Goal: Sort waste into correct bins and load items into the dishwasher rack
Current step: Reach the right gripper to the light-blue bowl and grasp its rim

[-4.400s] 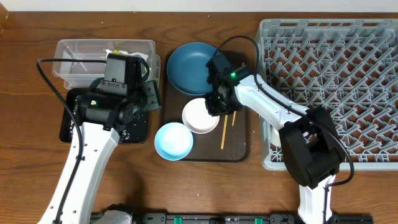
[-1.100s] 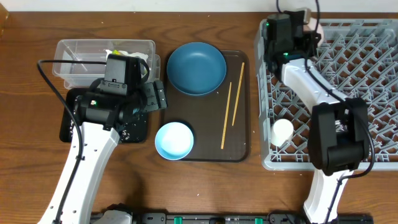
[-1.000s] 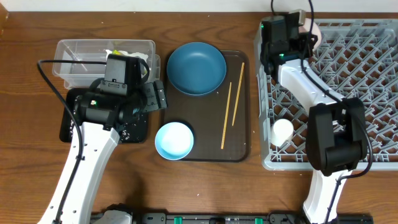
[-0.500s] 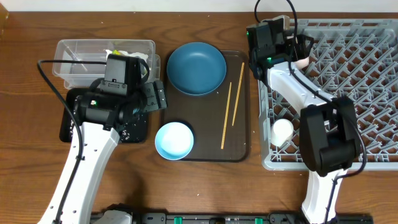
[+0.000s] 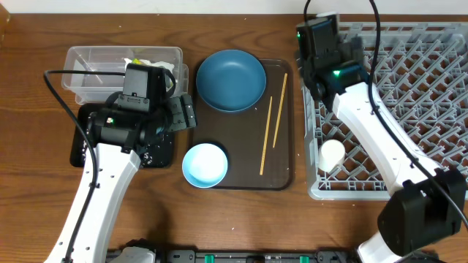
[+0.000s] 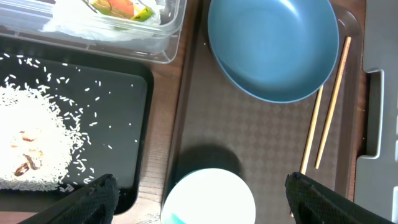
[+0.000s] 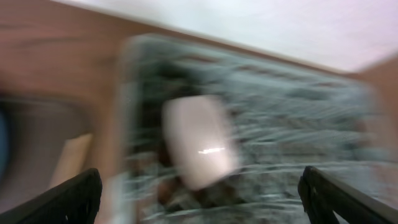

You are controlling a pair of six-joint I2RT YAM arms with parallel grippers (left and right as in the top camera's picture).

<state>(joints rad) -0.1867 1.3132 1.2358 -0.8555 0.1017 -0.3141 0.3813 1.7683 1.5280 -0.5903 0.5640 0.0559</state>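
My left gripper (image 6: pixel 202 205) hangs open behind and to the left of the light-blue bowl (image 6: pixel 208 199) on the brown serving tray (image 5: pixel 281 175). The dark-blue bowl (image 5: pixel 230 79) and two chopsticks (image 5: pixel 272 131) lie on that tray too. My right gripper (image 7: pixel 202 205) is open over the far-left corner of the dishwasher rack (image 5: pixel 424 109). In the blurred right wrist view a cream-white bowl (image 7: pixel 199 149) stands among the pegs, free of the fingers. A white cup (image 5: pixel 331 153) sits in the rack's near-left part. Rice scraps (image 6: pixel 31 143) lie in the black tray (image 6: pixel 124 93). Napkins and a wrapper (image 6: pixel 118 6) are in the clear tub (image 5: pixel 102 66).
The left arm's wrist covers part of the black tray (image 5: pixel 157 153) in the overhead view. The rack's grey left wall (image 5: pixel 351 191) runs close along the brown tray's right edge. The right arm stretches across the rack's left half.
My right gripper has gone from shut to open, letting go of the cream-white bowl in the rack's far-left corner, and its wrist has shifted. The left arm has not moved.
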